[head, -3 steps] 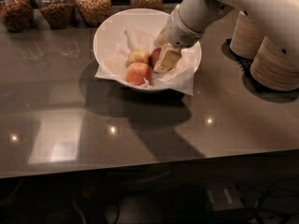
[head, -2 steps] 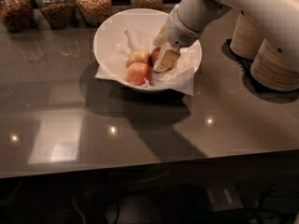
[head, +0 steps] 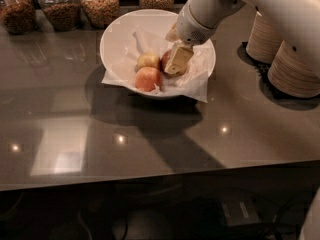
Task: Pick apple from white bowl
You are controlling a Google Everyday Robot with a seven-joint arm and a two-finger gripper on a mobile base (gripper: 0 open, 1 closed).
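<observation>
Inside the white bowl (head: 115, 34), on its right half, the gripper (head: 176, 60) reaches down over the crumpled white paper (head: 196, 84). It sits right against the dark red apple (head: 164, 60) and hides most of it. The claw is spread and does not grip the fruit. A pale yellow apple (head: 148, 60) lies nearer the bowl's middle, an orange-pink apple (head: 148, 78) toward its front rim. Glass jars (head: 100, 4) stand behind the bowl, and stacked tan paper bowls (head: 295, 69) to its right.
</observation>
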